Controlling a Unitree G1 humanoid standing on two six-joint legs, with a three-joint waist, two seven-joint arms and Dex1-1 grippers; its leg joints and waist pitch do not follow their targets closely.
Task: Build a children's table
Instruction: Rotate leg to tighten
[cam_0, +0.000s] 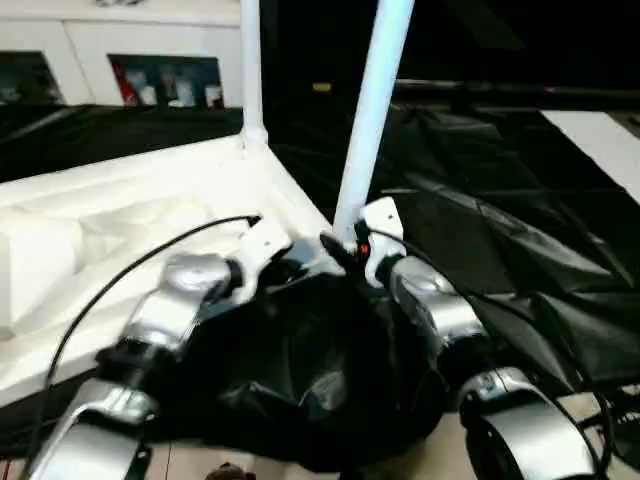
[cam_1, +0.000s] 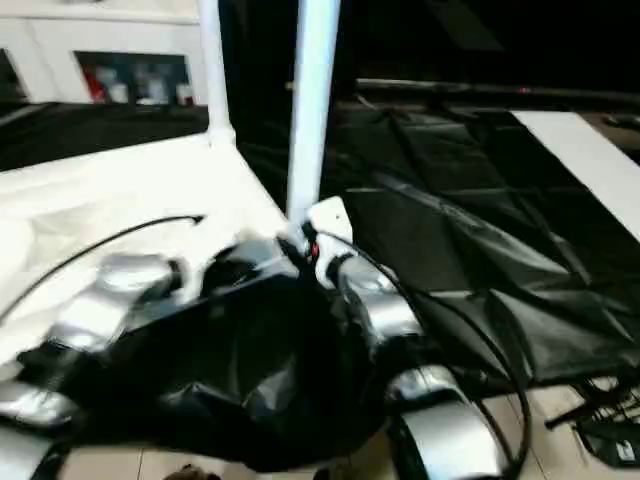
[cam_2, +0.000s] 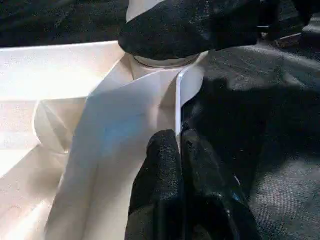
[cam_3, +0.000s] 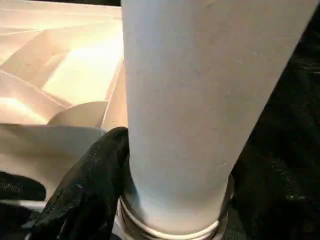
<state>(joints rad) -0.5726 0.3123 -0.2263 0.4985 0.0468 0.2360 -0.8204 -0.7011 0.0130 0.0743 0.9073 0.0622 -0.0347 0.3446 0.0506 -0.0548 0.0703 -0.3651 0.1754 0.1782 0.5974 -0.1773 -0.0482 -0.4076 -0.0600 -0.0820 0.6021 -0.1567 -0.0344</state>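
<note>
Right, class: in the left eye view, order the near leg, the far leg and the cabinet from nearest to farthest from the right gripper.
1. Near leg: right at the right gripper, rising from the tabletop's near corner.
2. Far leg: upright at the corner beyond, up and to the left.
3. Cabinet: at the back, behind the tabletop, on the left.

Left hand (cam_2: 182, 165) pinched shut, right hand (cam_0: 345, 250) clamped beside it.

Two legs (cam_0: 372, 120) upright in tabletop (cam_0: 120, 230) corners.
</note>
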